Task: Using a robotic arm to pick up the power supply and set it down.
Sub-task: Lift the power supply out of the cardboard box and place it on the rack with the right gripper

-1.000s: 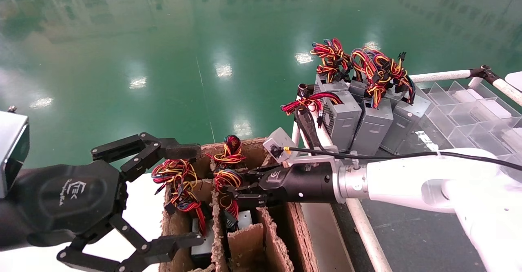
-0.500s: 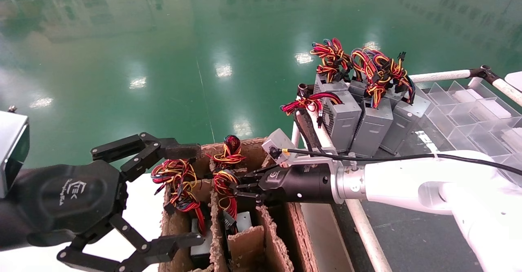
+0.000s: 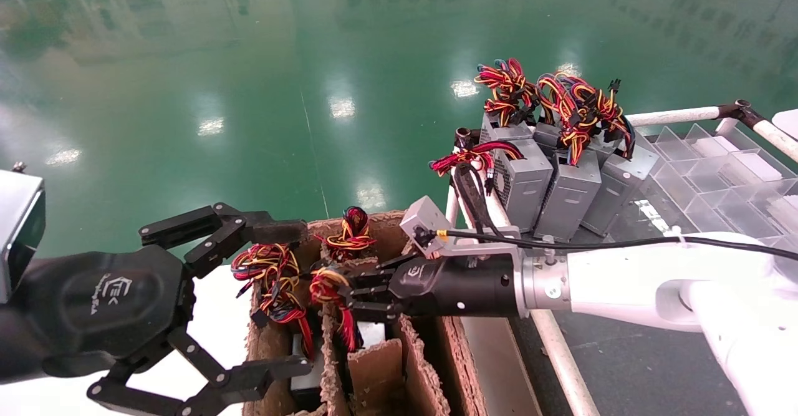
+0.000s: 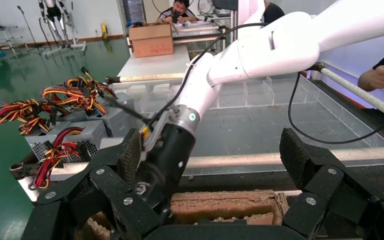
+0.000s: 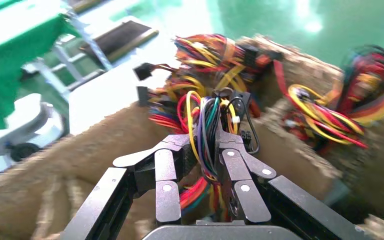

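Green glossy floor [image 3: 249, 91] lies behind one divided cardboard box [image 3: 424, 372]. Left gripper [image 3: 274, 297] hangs spread beside it. Right gripper [image 3: 346, 291] is clamped on a supply's wire bundle [image 3: 324, 285] inside. Beyond stand several grey vented supplies [image 3: 561, 185].

Glossy green floor [image 3: 249, 91], rough fibrous cardboard box [image 3: 436, 366]

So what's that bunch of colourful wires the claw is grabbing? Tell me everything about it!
The wire bundle is a looped bunch of thin red, yellow, orange and darker wires with small black plugs. The right claw is shut on it, pinching the loop between its black fingers. It hangs over a slot of the rough brown cardboard box, trailing down inside. What it is joined to below is hidden.
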Robot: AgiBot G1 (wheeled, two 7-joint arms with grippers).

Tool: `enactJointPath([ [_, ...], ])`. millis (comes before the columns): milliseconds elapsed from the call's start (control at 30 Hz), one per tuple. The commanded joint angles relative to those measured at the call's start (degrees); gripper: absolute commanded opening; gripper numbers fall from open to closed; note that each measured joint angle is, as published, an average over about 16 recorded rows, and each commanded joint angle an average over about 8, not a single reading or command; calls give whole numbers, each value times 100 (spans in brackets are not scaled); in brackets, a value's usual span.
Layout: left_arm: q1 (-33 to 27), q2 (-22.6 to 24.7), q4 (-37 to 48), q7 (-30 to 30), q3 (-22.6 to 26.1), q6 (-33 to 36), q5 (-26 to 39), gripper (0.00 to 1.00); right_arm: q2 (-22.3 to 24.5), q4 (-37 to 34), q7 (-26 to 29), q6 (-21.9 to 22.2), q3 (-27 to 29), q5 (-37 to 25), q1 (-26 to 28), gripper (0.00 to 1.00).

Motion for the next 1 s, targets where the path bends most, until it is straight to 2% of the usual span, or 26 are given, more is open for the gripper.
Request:
enactJointPath([
  [33,0,0,0,0,0,0,0,100,20,-22,-43,-211,26,63,15,0],
  [333,-1,-1,0,1,3,-1,-2,100,375,-189,-344,-573,342,526,201,0],
  [533,-1,-2,0,2,4,-2,-3,100,752,-26,-411,-731,535,824,418,0],
  [767,-1,-2,0,3,6,-2,-4,100,1340,589,-141,-785,669,1144,697,0],
  [1000,-2,-3,0,4,7,-3,-5,100,2178,1543,294,-720,767,1444,850,0],
])
